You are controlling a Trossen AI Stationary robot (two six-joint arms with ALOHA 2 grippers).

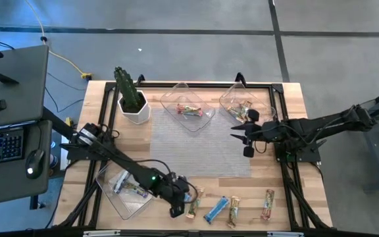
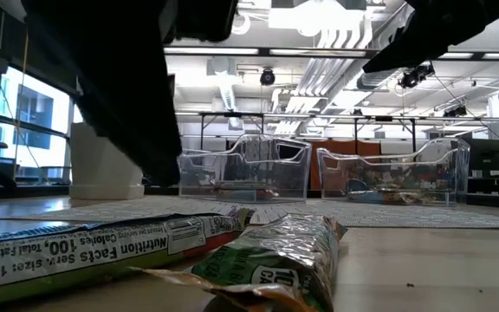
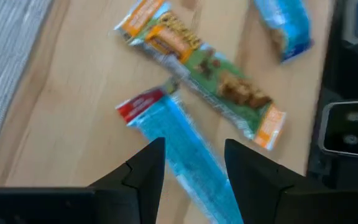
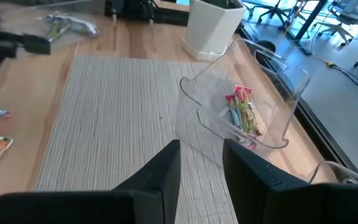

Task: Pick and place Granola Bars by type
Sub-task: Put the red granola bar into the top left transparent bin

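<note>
Several wrapped granola bars lie flat on the wood near the table's front edge: a tan one point(image 1: 195, 203), two blue ones point(image 1: 216, 209), and two more point(image 1: 233, 210) point(image 1: 267, 204). My left gripper point(image 1: 178, 205) is low over the leftmost of them and open. In the left wrist view its fingers point(image 3: 194, 165) stand on either side of a blue bar with a red end point(image 3: 173, 137), beside a green-orange bar point(image 3: 213, 81). My right gripper point(image 1: 245, 142) is open and empty above the grey mat point(image 1: 199, 145).
Two clear trays holding bars stand at the back point(image 1: 188, 108) point(image 1: 245, 105). A third tray point(image 1: 125, 187) with bars sits at the front left. A white pot with a cactus point(image 1: 131, 99) stands at the back left. A desk with a keyboard lies beyond the table's left edge.
</note>
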